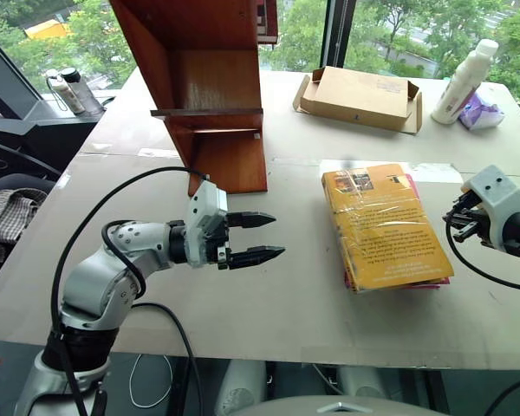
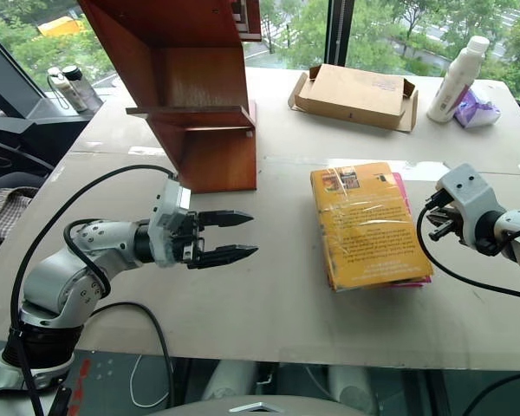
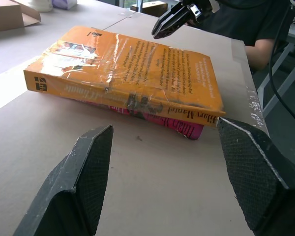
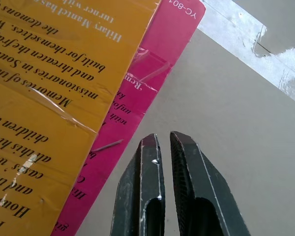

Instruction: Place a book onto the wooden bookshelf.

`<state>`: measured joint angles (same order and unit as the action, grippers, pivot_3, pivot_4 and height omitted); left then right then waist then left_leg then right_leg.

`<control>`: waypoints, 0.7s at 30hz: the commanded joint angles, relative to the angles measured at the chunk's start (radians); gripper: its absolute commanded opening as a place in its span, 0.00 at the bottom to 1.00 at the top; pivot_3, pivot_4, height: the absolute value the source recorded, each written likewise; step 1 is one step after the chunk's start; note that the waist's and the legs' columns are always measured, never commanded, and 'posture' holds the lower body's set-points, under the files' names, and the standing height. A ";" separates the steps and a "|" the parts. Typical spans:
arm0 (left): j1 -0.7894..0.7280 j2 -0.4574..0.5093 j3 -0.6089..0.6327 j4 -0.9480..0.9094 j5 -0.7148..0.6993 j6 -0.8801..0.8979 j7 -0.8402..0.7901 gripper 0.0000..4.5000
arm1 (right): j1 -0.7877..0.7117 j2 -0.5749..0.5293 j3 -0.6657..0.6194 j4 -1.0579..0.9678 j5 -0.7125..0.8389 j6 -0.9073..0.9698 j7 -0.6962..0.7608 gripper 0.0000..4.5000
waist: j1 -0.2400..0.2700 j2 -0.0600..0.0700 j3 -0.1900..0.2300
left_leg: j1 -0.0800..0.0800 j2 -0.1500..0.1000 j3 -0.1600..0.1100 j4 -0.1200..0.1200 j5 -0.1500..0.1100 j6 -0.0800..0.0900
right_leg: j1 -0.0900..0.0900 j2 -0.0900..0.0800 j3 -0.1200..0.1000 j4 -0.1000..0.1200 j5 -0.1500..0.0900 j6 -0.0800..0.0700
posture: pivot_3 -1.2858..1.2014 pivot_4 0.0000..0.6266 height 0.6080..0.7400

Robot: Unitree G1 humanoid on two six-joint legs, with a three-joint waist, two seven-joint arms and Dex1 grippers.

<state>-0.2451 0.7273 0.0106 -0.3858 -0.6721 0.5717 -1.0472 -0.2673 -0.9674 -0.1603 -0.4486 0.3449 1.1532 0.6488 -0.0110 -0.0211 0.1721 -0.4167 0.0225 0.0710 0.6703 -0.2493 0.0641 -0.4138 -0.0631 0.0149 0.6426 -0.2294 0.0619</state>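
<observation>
Two books: the book [image 1: 386, 224], yellow-orange and wrapped in glossy plastic, lies flat on top of a magenta-pink book [image 4: 137, 93]; both rest on the table [image 1: 269, 303], near its front and to the robot's right of centre.
Stack detail: the pink cover pokes out from under the yellow one along the right edge and at the near corner, as both wrist views show.
Bookshelf: the wooden bookshelf [image 1: 210, 95] stands upright on the table to the left of the stack and farther back, well apart from it; the shelf boards that can be seen carry nothing.
Left gripper: the left gripper [image 1: 253, 237] hovers over bare table between shelf and stack, pointing at the yellow spine, its fingers spread wide and holding nothing.
Right gripper: the right gripper [image 4: 163, 162] sits just beside the right edge of the stack, over the table, its two fingers pressed together and empty, touching neither book as far as can be seen.
Background: a cardboard box [image 1: 360, 97] and a white bottle [image 1: 464, 82] stand far back on the table.
Progress: nothing is done yet, by the look of it; the book is neither gripped nor lifted.
Remaining: grasping the yellow book off the pink one, carrying it to the shelf and setting it there.
</observation>
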 commanded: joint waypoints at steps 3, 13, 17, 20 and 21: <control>0.039 0.016 0.027 -0.057 -0.015 0.007 0.003 0.77 | -0.033 0.016 0.042 -0.050 0.022 0.003 -0.008 0.04 | -0.001 0.000 0.000 | 0.000 0.000 0.000 0.000 0.000 0.000 | 0.000 0.000 0.000 0.000 0.000 0.000 | 0.52 0.24 1.00; 0.020 -0.005 0.016 -0.060 -0.024 0.040 0.038 0.77 | -0.048 0.057 0.072 -0.075 0.029 0.013 -0.040 0.04 | 0.001 0.000 0.000 | 0.000 0.000 0.000 0.000 0.000 0.000 | 0.000 0.000 0.000 0.000 0.000 0.000 | 0.52 0.24 1.00; 0.011 -0.048 0.027 -0.058 -0.103 0.172 0.136 0.77 | 0.055 0.062 -0.078 -0.092 0.017 -0.155 -0.017 0.04 | 0.010 0.000 0.000 | 0.000 0.000 -0.001 0.000 0.000 0.000 | 0.000 0.000 -0.001 0.000 0.000 0.001 | 0.52 0.24 1.00; -0.005 -0.041 0.014 -0.028 -0.141 0.292 0.177 0.77 | 0.180 0.064 -0.269 -0.112 0.085 -0.300 0.118 0.04 | 0.018 0.000 0.000 | -0.001 0.000 -0.001 0.000 0.000 0.000 | 0.000 0.000 -0.001 0.000 0.002 0.004 | 0.52 0.24 1.00; -0.019 -0.042 0.013 -0.009 -0.162 0.340 0.187 0.77 | 0.225 0.066 -0.346 -0.127 0.112 -0.322 0.162 0.04 | 0.024 0.000 0.000 | -0.001 0.000 -0.001 0.000 0.000 0.000 | 0.000 0.000 -0.001 0.000 0.002 0.004 | 0.52 0.24 1.00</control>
<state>-0.2500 0.6791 0.0130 -0.4003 -0.7936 0.8586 -0.8760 -0.0507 -0.8973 -0.3975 -0.5272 0.4201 0.8879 0.7534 0.0126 -0.0210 0.1721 -0.4175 0.0221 0.0694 0.6701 -0.2493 0.0641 -0.4134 -0.0626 0.0135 0.6425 -0.2276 0.0659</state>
